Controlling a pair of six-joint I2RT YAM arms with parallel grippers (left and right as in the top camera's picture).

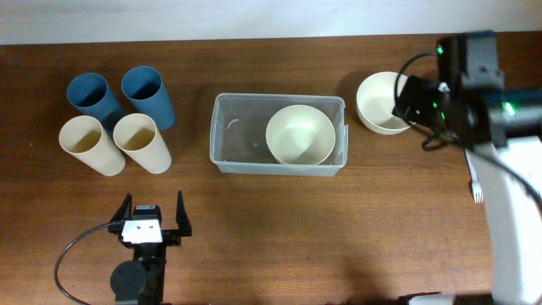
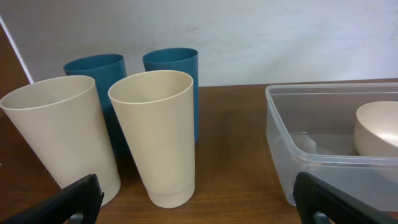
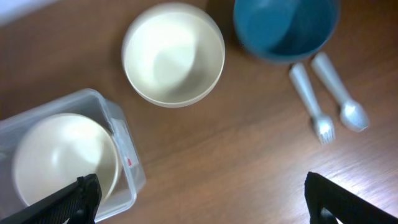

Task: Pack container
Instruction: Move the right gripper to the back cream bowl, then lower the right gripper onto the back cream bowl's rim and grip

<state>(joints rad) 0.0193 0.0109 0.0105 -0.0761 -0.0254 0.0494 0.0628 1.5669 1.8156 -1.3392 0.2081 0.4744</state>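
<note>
The clear rectangular container (image 1: 240,140) sits mid-table with a cream bowl (image 1: 299,134) inside its right half. A second cream bowl (image 1: 381,102) stands on the table to its right. My right gripper (image 3: 202,205) is open and empty, high above the table near the loose cream bowl (image 3: 173,55). A blue bowl (image 3: 286,28) shows only in the right wrist view. My left gripper (image 1: 154,222) is open and empty near the front edge, facing the cups and the container (image 2: 292,149).
Two blue cups (image 1: 91,95) (image 1: 148,93) and two cream cups (image 1: 89,142) (image 1: 142,141) stand at the left. Two grey utensils (image 3: 309,99) (image 3: 339,93) lie beside the blue bowl. A fork (image 1: 477,188) lies by the right arm (image 1: 474,85).
</note>
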